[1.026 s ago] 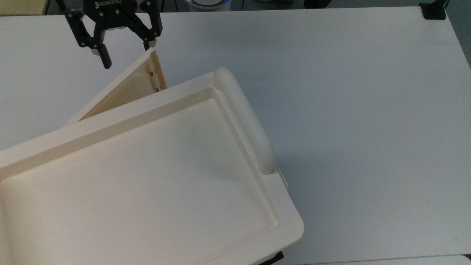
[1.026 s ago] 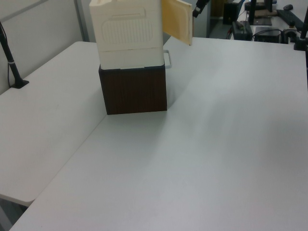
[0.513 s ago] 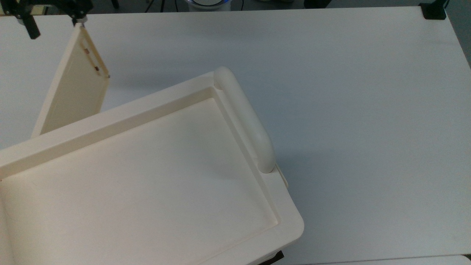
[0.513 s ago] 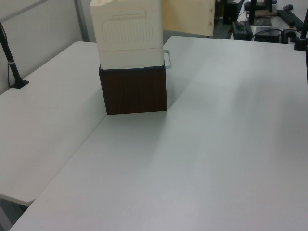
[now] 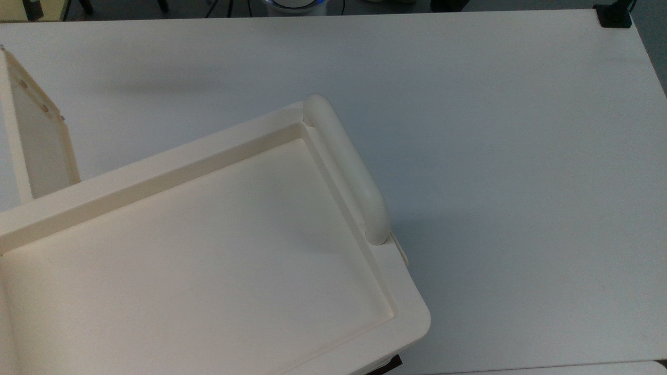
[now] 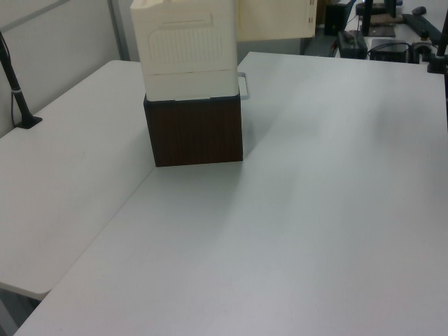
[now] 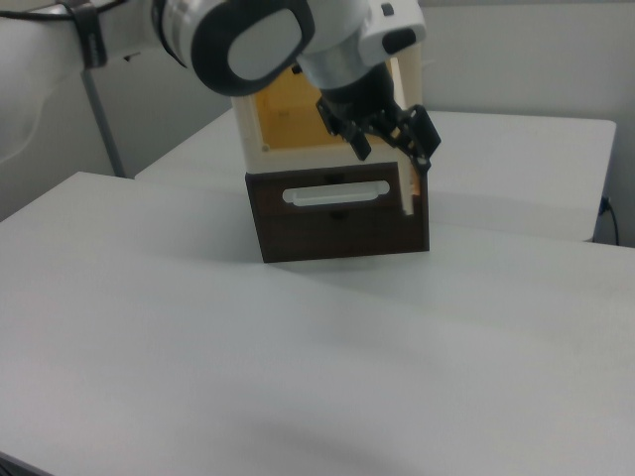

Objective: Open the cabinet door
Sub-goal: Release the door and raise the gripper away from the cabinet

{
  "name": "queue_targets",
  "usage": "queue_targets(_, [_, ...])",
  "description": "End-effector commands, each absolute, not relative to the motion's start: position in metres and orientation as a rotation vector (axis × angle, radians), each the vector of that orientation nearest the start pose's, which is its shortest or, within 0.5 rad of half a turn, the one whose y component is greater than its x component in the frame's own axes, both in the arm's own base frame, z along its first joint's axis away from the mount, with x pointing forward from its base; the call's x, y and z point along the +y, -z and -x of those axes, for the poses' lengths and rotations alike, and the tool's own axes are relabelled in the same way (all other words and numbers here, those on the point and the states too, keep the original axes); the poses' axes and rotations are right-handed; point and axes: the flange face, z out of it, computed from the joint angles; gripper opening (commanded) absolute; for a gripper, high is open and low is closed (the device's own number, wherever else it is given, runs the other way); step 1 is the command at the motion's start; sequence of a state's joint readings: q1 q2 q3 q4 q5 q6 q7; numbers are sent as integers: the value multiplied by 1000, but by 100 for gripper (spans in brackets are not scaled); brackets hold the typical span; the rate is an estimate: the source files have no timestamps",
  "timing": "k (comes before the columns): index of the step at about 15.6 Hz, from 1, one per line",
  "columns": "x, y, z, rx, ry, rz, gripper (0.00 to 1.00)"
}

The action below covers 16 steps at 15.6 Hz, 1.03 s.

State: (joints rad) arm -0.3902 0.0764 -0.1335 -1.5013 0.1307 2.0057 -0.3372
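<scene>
Top view first: you have one cabinet (image 5: 198, 260), smooth cream-white moulded plastic with a wide recessed tray-like top and rounded corners. One thick rounded bar handle (image 5: 346, 166) lies along the top's edge. The cabinet door (image 5: 41, 151) is a single thin flat panel of the same cream plastic. It stands open, sticking out from the cabinet's far corner on the top view's left, and its long edge runs away from the body toward the top view's upper left.

Look at the left view and the door (image 6: 276, 19) shows you its broad flat face, beside the cream upper body on the left view's right. That body sits on one dark brown wood-grained base (image 6: 196, 133).

From the right view, the gripper (image 7: 390, 147) is black and hangs at the cabinet's front, close by the open door's edge (image 7: 409, 119). Its two fingers are spread apart and hold nothing you can make out. Under it, one white bar pull (image 7: 335, 193) crosses the brown base. Everything rests on a plain matte white table (image 5: 521, 156).
</scene>
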Motion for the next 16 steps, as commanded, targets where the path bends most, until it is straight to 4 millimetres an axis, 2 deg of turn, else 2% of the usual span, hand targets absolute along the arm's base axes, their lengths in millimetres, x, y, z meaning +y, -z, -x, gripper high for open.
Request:
queue_targets(1, [-269, -687, -519, 283, 663, 3108, 100])
queue_targets(2, [-254, -689, -520, 242, 615, 3106, 100])
queue_targets(4, [-206, -693, -528, 161, 543, 3111, 100])
queue_targets(6, [-170, -698, -531, 228, 503, 3106, 100])
queue_targets(8, [-131, -693, -537, 244, 411, 3111, 100])
queue_targets(10, [-97, -684, -541, 173, 315, 3117, 100])
queue_targets(13, [-69, -670, -540, 98, 183, 3118, 100])
queue_targets(16, [-62, -658, -539, 76, 123, 3114, 100])
